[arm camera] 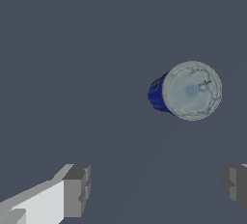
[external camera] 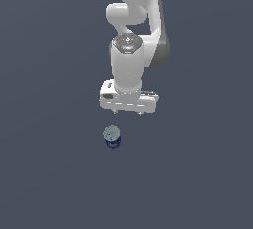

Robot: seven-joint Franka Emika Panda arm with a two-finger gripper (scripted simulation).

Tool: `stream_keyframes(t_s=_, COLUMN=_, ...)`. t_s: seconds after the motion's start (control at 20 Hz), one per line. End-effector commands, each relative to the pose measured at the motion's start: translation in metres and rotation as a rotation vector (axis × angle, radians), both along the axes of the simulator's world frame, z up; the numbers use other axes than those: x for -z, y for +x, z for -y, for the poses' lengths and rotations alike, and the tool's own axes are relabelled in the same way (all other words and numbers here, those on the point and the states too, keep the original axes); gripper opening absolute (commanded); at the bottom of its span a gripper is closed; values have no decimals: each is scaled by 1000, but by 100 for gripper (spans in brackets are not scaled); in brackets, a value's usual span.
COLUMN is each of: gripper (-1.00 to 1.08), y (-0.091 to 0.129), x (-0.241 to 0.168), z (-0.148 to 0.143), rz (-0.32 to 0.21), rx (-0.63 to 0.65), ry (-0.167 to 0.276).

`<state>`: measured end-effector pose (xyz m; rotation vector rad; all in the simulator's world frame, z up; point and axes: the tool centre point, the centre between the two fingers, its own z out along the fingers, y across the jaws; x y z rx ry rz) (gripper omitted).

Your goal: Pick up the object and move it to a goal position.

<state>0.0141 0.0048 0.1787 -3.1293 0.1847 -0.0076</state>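
The object is a small can with a dark blue label and a silvery-grey flat top, standing upright on the grey floor. In the wrist view the can shows mostly its round top, with a strip of blue side. My gripper hangs above the floor, up and toward the exterior view's right of the can, apart from it. Its two short fingertips barely show under the white hand. In the wrist view the gripper is open, grey pads wide apart, nothing between them.
The white arm rises behind the hand toward the top of the exterior view. A plain dark grey floor surrounds the can on all sides.
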Motion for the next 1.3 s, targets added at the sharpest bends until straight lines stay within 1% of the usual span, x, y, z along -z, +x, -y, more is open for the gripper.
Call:
stream_keyframes(t_s=0.0, gripper=100, y=4, x=4, z=5, rz=-1, rx=48, ry=1)
stream_keyframes(t_s=0.2, gripper=100, y=13, x=12, z=15, rz=-3, rx=150, ry=3)
stream_keyframes(t_s=0.75, gripper=100, y=39, x=40, z=50, rz=-8, rx=487, ry=1)
stream_keyframes(t_s=1.0, gripper=100, y=46, x=48, z=61, rz=-8, rx=584, ry=-2)
stream_keyframes(t_s=1.25, gripper=100, y=50, x=53, z=67, rz=-7, rx=639, ry=-4)
